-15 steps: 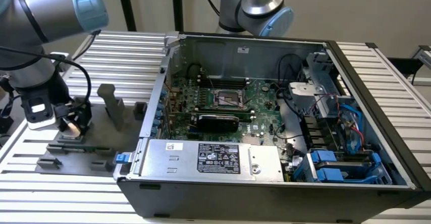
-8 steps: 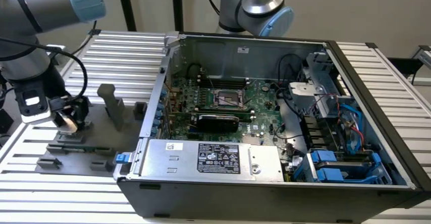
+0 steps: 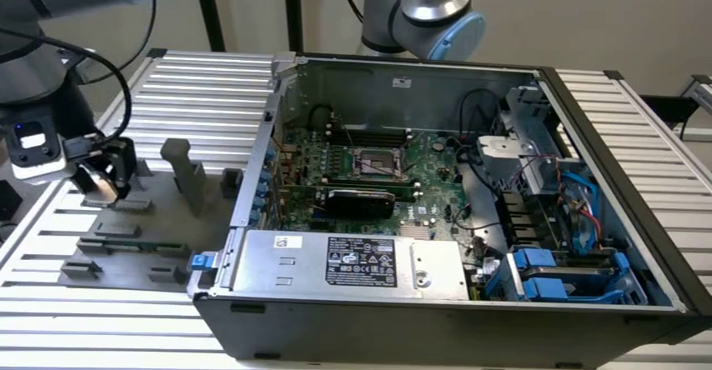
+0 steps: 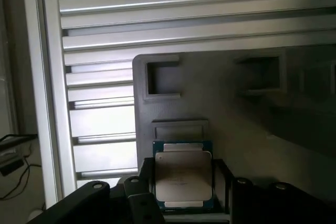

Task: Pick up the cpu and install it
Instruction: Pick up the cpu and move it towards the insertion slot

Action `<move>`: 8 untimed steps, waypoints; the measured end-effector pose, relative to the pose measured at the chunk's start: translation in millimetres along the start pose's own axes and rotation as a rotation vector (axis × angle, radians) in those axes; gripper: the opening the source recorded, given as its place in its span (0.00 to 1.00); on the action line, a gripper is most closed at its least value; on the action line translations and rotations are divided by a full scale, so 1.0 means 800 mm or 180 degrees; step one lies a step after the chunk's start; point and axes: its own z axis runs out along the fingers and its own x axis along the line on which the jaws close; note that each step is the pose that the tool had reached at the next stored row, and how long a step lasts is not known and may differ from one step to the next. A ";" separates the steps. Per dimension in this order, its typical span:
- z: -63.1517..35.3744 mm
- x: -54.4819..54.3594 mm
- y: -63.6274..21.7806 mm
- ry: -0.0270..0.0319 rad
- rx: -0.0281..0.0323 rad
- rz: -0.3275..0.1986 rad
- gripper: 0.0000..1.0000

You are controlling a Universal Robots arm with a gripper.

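Observation:
The cpu [image 4: 183, 176], a thin square chip with a pale metallic top and a dark green rim, sits between the two black fingers [image 4: 145, 176] of my gripper [image 4: 184, 184], which touch its opposite edges. In the exterior view the gripper [image 3: 102, 188] hangs at the far left over the grey fixture plate [image 3: 133, 249], with the cpu [image 3: 100, 188] as a beige patch between the fingers, just above the plate. The metal-framed socket [image 3: 378, 164] lies on the motherboard inside the open computer case [image 3: 445, 299], well to the exterior view's right of the gripper.
Grey fixture blocks [image 3: 183, 174] stand up from the plate beside the gripper. An empty rectangular recess [image 4: 178, 129] lies in the plate just beyond the cpu. The case wall [image 3: 262, 149] rises between plate and motherboard. Cables, a power supply [image 3: 350, 262] and drive bays crowd the case.

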 end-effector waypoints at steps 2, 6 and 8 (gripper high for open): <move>-0.011 -0.001 0.000 0.0001 0.0000 0.0000 0.55; -0.034 -0.005 0.001 0.0000 0.0000 0.0000 0.55; -0.045 -0.007 0.002 0.0001 0.0000 0.0000 0.55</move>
